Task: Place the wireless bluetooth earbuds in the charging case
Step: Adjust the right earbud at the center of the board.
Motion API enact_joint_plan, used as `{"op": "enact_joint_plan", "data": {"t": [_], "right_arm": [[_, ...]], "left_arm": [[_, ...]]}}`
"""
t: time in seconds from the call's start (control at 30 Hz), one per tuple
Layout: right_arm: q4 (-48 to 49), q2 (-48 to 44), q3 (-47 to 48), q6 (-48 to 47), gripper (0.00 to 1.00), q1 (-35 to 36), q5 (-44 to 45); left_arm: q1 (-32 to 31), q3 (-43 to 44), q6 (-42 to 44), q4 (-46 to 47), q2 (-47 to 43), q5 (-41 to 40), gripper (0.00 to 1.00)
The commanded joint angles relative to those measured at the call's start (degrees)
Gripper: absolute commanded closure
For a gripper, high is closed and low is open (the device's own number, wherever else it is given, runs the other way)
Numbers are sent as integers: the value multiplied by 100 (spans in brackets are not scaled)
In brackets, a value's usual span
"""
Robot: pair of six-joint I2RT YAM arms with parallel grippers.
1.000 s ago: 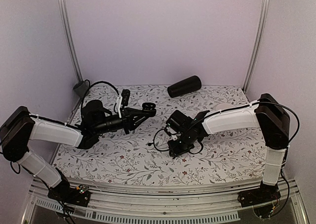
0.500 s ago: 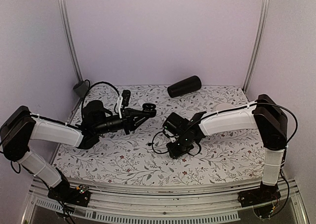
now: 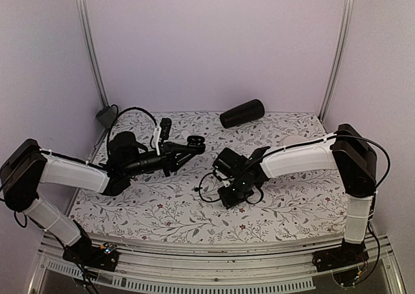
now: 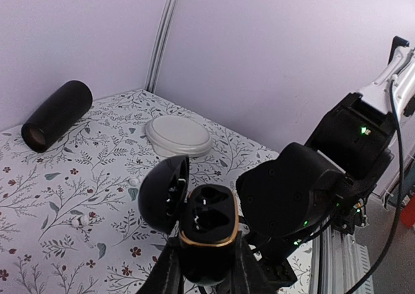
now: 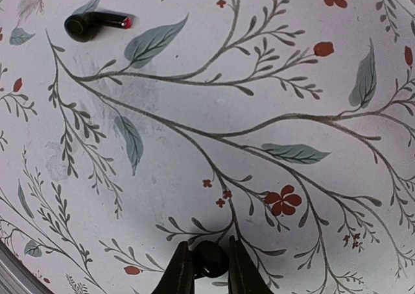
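One earbud (image 5: pixel 209 258) between right hand's part-open fingers; second earbud (image 5: pixel 91 25) loose | left hand (image 4: pixel 205 271) clamps open case (image 4: pixel 206 232); dish (image 4: pixel 178 135) behind

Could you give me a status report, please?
Left gripper shut on open charging case, sockets empty. Right gripper part open around one earbud. Other earbud lies loose nearby. Nothing blocking.
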Motion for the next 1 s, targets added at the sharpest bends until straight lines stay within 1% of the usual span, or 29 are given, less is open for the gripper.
{"op": "enact_joint_plan", "data": {"t": [0.0,0.03,0.1,0.13,0.2,0.27,0.37,0.43,0.5,0.63,0.73,0.9,0.97], "right_arm": [[-142,33,131,281,87,-58,137],[-221,37,129,403,90,-116,158],[-294,-42,3,754,92,-262,139],[-232,-129,-121,899,89,-330,39],[39,-361,-405,1255,72,-427,-251],[322,-562,-563,1433,60,-446,-517],[788,-803,-928,1594,53,-423,-909],[990,-861,-1027,1637,50,-406,-1039],[1113,-857,-1047,1632,50,-370,-1140],[1062,-749,-920,1669,53,-234,-1262],[1218,-628,-913,1769,56,-194,-1456],[1172,-209,-664,1803,54,-199,-1588],[1197,-124,-400,1776,54,-232,-1641]], "left_arm": [[66,120,-26,131,19,31,100],[66,123,-33,129,18,35,100],[66,118,-29,114,4,27,100],[70,112,-24,113,-8,8,100],[67,111,-26,105,-14,-3,100],[66,109,-26,105,-19,-2,100],[66,107,-31,125,2,13,100],[65,115,-48,160,24,25,100],[66,107,-61,187,33,33,100],[71,93,-42,167,-3,31,100],[66,57,-35,166,-33,3,100],[67,63,-16,118,-97,8,100],[70,45,19,82,-154,-27,100]]}}
